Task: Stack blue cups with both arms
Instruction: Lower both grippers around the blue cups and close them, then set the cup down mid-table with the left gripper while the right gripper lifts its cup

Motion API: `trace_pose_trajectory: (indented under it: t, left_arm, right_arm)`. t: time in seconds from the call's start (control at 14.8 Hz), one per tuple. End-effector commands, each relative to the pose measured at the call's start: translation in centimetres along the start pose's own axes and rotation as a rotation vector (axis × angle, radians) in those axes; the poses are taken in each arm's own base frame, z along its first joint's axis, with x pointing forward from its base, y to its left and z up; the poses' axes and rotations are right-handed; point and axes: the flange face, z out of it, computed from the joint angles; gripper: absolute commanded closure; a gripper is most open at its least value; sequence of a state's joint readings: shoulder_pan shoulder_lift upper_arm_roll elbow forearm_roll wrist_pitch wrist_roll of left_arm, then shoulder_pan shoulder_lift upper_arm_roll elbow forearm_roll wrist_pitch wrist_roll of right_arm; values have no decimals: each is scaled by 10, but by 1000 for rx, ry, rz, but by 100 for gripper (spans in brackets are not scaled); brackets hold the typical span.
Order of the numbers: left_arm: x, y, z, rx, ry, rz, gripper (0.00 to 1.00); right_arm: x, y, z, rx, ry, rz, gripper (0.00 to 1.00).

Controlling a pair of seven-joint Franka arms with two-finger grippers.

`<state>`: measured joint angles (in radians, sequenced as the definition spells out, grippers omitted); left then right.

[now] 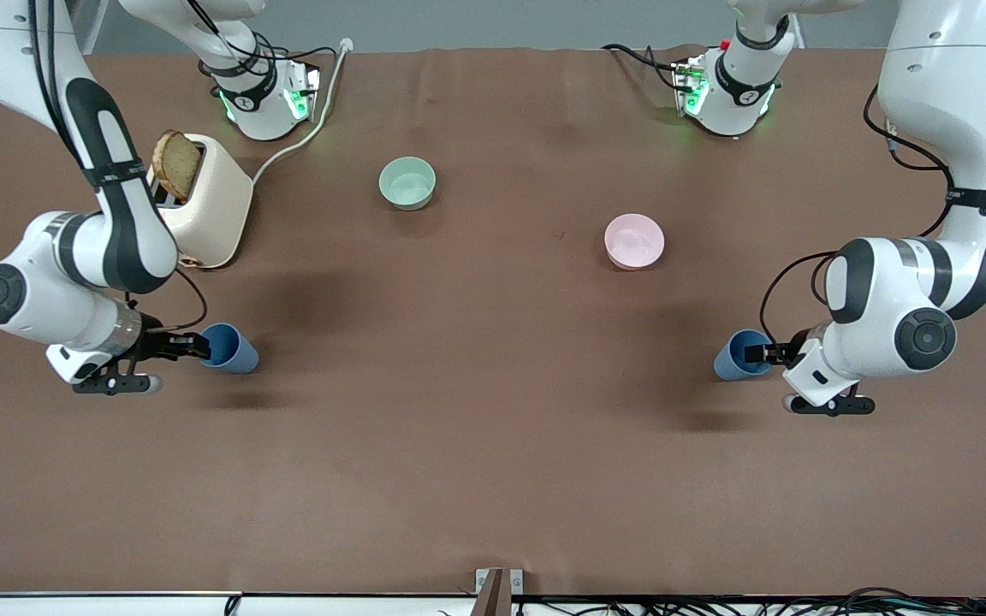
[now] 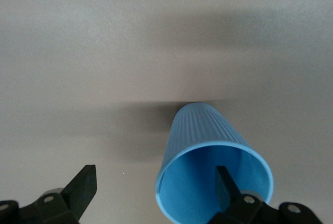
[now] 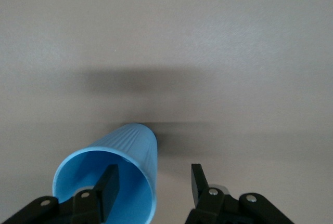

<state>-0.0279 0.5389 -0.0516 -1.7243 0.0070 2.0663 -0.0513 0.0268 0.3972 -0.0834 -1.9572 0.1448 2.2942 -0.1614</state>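
Standing on the brown table (image 1: 493, 445) are two blue cups, one toward each arm's end. The left gripper (image 1: 774, 351) is spread wide, one finger inside the first blue cup (image 1: 737, 357) and one outside its wall, not clamped. The right gripper (image 1: 193, 346) straddles the second blue cup (image 1: 232, 349) the same way, likewise unclenched. Two bowls, one green bowl (image 1: 407, 183) and one pink bowl (image 1: 634, 241), sit nearer the bases, beside one toaster (image 1: 202, 205) holding one bread slice (image 1: 176, 164).

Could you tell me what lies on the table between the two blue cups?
Nothing: in the front view, bare brown table separates the blue cups.
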Motion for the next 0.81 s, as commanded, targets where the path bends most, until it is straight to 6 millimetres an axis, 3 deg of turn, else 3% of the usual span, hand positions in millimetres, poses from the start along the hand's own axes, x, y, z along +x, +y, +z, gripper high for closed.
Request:
trace_pose_trajectory:
  t: [0.0,0.07,0.2,0.34,0.41,0.61,0.74]
  left_arm:
    - [1,6,7,14,0,33,11]
    - [1,6,7,14,0,33,32]
    - [2,4,6,13,3,30,67]
    - [2,2,5,12,0,27,95]
    - [2,3,4,13,0,28,99]
    - [3,5,-11,13,22,28,99]
    - [9,14,-49,15,44,38,99]
  right_arm:
    - [-8,1,4,10,4,23,49]
    - [-8,1,4,11,2,23,60]
    - [-9,3,4,12,-2,26,91]
    - [-10,5,4,13,-6,29,99]
    - [-10,4,4,14,-12,31,100]
    - [-14,1,-8,23,-41,47,100]
    - [-14,-5,-36,30,-34,71,100]
